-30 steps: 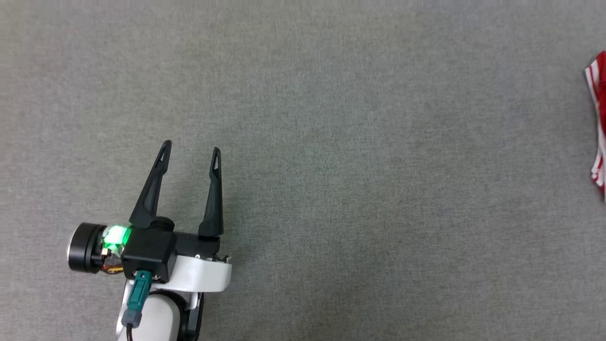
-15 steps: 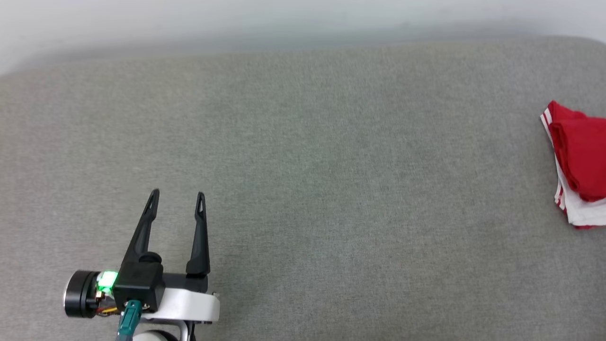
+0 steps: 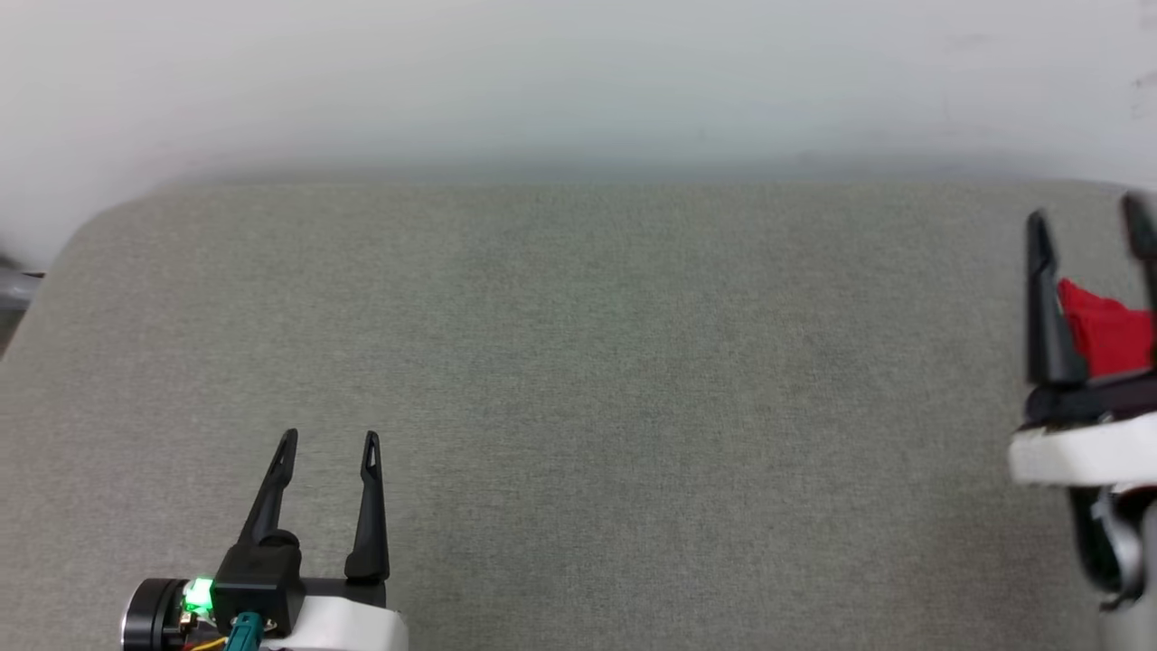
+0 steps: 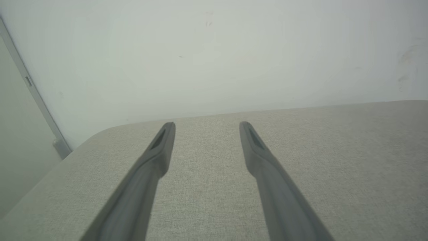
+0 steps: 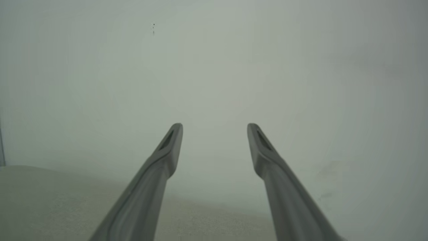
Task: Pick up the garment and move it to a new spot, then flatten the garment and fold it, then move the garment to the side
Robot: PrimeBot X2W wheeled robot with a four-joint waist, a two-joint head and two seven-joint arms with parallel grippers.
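We find the shirt (image 3: 1107, 339) on the table (image 3: 578, 362) at three o'clock, our right gripper (image 3: 1085, 212) in front of it. Our left gripper (image 3: 330, 438) is at seven o'clock and the wall (image 3: 578, 81) at twelve.

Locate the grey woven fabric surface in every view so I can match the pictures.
Head view: grey woven fabric surface, lower two-thirds, under the plain white wall.
Left wrist view: lower half, rounded corner at left.
Right wrist view: blurred strip along the bottom left.
Shared landmark: the wall above the surface's far edge.
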